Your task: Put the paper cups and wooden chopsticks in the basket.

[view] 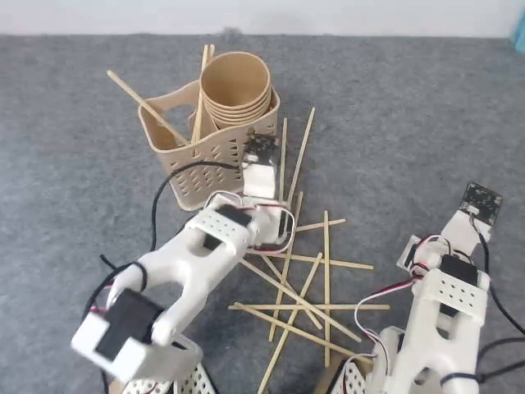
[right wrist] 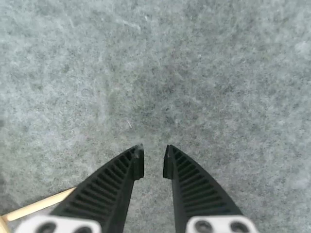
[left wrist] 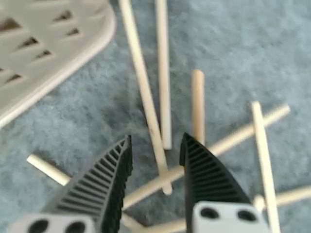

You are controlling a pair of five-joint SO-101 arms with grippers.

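Sitting in the basket (view: 205,164): nested cups (view: 238,86) at one end, a few chopsticks (view: 146,105) leaning at the other. More loose chopsticks (view: 326,271) lie scattered on the mat (view: 410,123) beside it. Over them the left gripper (left wrist: 158,141) has its fingers apart, straddling one, unclamped. Over bare mat the right gripper (right wrist: 153,148) is slightly parted and empty.

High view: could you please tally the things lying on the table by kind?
Basket: 1
Cup stack: 1 (its cups are nested too tightly to count)
Chopsticks in basket: 3
Loose chopsticks: about 10 (they cross, and the left arm covers some)
Total: about 15
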